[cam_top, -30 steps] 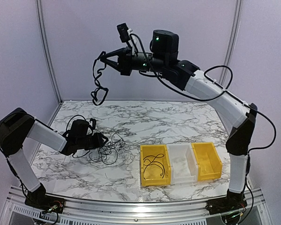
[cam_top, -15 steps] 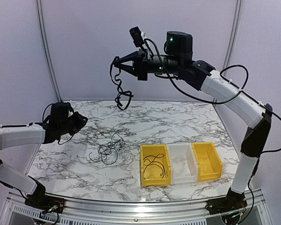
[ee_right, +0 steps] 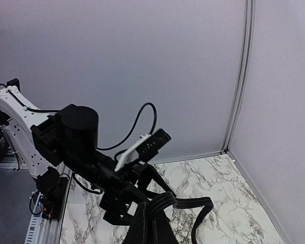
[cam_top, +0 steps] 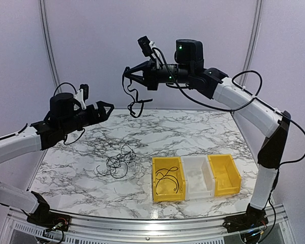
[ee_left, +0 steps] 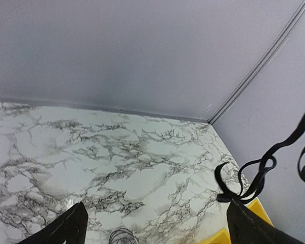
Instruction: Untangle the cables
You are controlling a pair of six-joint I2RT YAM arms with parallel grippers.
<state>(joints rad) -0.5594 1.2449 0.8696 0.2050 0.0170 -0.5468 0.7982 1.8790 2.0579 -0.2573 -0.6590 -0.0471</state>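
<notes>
right gripper [cam_top: 126,76] pinched on limp, light black cable [ee_right: 188,202]; left gripper [cam_top: 108,108] wide open, empty. Grab the dangling loop; likely slippery.

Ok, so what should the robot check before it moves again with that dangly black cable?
1. Right gripper shut on the hanging black cable: ok.
2. Hanging black cable lifted free of the tangle on the table: ok.
3. Left gripper open and empty: ok.
4. Left gripper apart from the hanging black cable: ok.
5. Room in the left yellow bin, holding one coiled cable: ok.
6. Knots in the hanging black cable: cannot tell.
</notes>
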